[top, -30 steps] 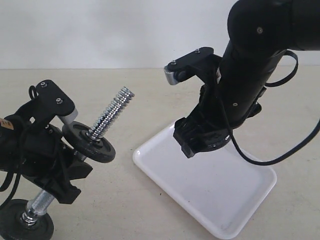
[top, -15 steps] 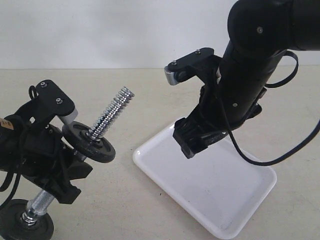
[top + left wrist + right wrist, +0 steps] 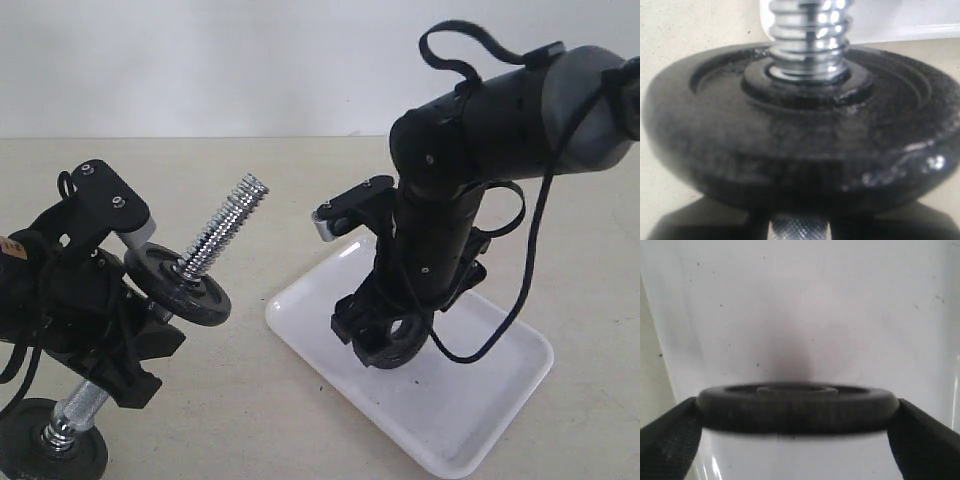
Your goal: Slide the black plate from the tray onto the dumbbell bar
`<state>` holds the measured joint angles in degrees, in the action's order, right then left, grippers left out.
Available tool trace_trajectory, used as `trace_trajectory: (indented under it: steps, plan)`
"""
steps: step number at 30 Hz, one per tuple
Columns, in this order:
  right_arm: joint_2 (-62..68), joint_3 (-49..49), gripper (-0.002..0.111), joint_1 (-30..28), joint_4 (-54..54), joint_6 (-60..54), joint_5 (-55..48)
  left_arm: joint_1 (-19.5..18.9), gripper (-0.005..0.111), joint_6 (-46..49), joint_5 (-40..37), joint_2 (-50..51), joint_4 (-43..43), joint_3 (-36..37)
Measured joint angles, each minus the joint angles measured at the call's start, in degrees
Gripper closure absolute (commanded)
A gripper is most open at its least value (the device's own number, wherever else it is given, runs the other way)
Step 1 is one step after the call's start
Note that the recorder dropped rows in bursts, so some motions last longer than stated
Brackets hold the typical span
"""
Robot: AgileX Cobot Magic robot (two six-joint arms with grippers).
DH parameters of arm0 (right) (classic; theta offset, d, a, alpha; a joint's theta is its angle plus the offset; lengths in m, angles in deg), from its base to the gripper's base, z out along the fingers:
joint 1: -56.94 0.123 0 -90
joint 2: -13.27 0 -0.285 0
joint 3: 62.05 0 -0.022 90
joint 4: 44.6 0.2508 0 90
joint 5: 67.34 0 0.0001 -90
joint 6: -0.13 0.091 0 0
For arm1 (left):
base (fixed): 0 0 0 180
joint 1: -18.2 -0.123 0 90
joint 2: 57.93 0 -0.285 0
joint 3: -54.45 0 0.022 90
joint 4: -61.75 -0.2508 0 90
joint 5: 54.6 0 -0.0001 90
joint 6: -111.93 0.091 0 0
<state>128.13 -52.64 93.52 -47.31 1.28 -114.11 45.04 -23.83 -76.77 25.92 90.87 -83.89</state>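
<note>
The right arm (image 3: 500,120), the bulkiest thing in view, reaches down over the tray (image 3: 480,420). The right gripper (image 3: 390,345) has its jaws spread wide and clamped on the black plate (image 3: 383,357). In the right wrist view the fingers (image 3: 667,440) press on opposite sides of the plate's rim, and the white tray floor shows behind and beneath it. The plate seems lifted off the tray, over its left half.

The tray lies flat on the table (image 3: 250,400), its low rim running all round. Its left corner points towards the dumbbell bar (image 3: 215,235), with a bare strip of table between them. Above that strip the air is open between the plate and the bar's free threaded tip.

The left gripper (image 3: 115,345) is closed on the bar's knurled handle, below the upper disc (image 3: 180,288). The bar's long axis is tilted: the threaded end rises up and to the right, towards the right arm, and the low end carries the lower disc (image 3: 50,455) down at the table. The upper disc sits square on the thread, which sticks out well beyond it.

The black plate is tilted in the exterior view, its centre hole showing towards the camera. From the right wrist it is seen edge-on, raised hub on top
</note>
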Motion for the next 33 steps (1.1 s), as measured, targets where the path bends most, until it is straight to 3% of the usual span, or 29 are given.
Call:
trace_trajectory:
  steps: [20, 24, 28, 33]
  plan:
    - [3.66, -0.10, 0.105, 0.00, -0.15, -1.15, -0.21, 0.00, 0.102, 0.00, -0.11, 0.00, 0.00, 0.00]
    - [1.46, -0.10, 0.076, 0.00, -0.15, -2.60, -1.28, 0.00, 0.102, 0.00, -0.11, 0.00, 0.00, 0.00]
    - [0.78, -0.10, 0.020, 0.00, -0.15, -2.61, -1.10, 0.00, 0.102, 0.10, -0.11, 0.00, 0.00, 0.00]
    - [0.78, -0.10, 0.019, 0.00, -0.25, -1.15, 1.54, 0.00, 0.102, 0.10, -0.11, 0.00, 0.00, 0.00]
